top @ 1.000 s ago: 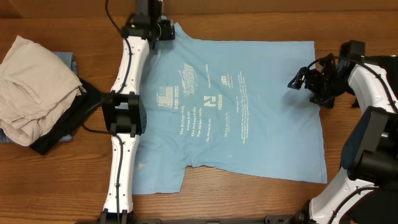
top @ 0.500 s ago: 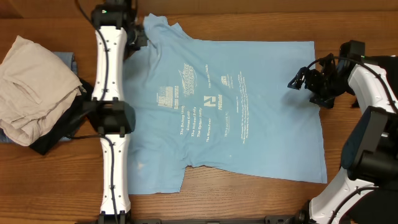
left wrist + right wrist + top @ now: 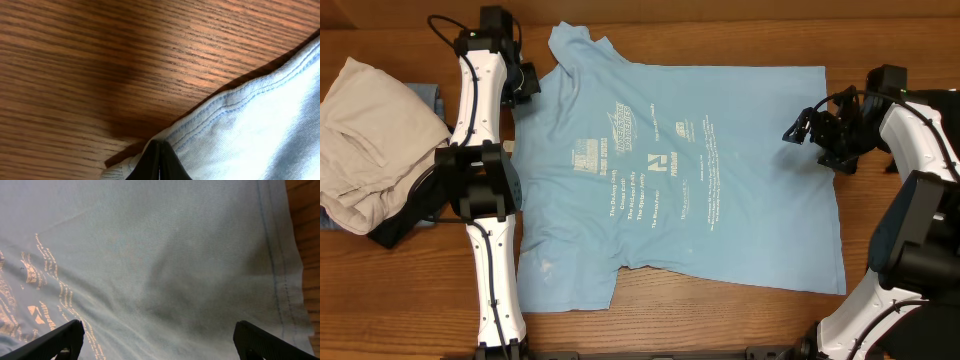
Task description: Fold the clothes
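T-shirt (image 3: pixel 760 130): light sky-blue, white printed lettering. Garment pile (image 3: pixel 370 140): off-white over blue and black. Surface (image 3: pixel 720 320): brown wood-grain.

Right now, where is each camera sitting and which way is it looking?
Overhead: above the brown wooden table, facing down at the light sky-blue short-sleeved T-shirt; left arm and right arm show.
Left wrist: low over the shirt's hem and table; shut black fingers show.
Right wrist: over the shirt's lettering; open fingers show.
Shared: all see the shirt.

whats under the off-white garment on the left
The edge of a blue garment and a black garment stick out beneath the off-white garment; the rest is covered.
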Robot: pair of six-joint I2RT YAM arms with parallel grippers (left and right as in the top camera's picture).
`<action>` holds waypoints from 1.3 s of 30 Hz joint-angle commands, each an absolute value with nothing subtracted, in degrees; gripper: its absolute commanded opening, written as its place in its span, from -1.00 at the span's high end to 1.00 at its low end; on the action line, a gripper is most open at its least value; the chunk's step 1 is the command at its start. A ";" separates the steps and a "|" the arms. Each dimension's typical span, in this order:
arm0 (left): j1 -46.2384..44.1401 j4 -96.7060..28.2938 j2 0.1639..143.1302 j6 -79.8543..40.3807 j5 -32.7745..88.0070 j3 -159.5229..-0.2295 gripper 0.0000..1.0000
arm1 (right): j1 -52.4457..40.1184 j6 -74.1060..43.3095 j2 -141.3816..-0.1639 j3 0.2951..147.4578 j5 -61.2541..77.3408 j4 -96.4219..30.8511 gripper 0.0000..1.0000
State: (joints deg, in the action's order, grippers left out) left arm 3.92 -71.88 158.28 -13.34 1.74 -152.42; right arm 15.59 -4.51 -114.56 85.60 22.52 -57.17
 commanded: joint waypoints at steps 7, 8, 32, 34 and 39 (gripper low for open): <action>5.19 -79.44 148.79 -15.75 10.15 -172.48 0.06 | 15.49 -4.67 -113.16 86.63 23.03 -57.06 -1.00; 5.13 -81.67 146.34 -16.21 10.17 -173.31 -0.01 | 15.49 -4.67 -113.16 86.63 23.03 -57.06 -1.00; 5.21 -96.79 97.08 -10.02 14.00 -140.00 -0.14 | 15.49 -21.56 -84.44 87.09 1.83 -79.55 -1.00; 5.21 -96.79 92.25 -11.55 14.00 -126.56 -0.21 | 15.49 -21.76 -79.77 87.00 1.15 -85.23 -1.00; 5.21 -92.99 86.98 -12.43 14.02 -101.27 -0.18 | 15.49 -25.06 -75.72 80.99 1.15 -92.03 -1.00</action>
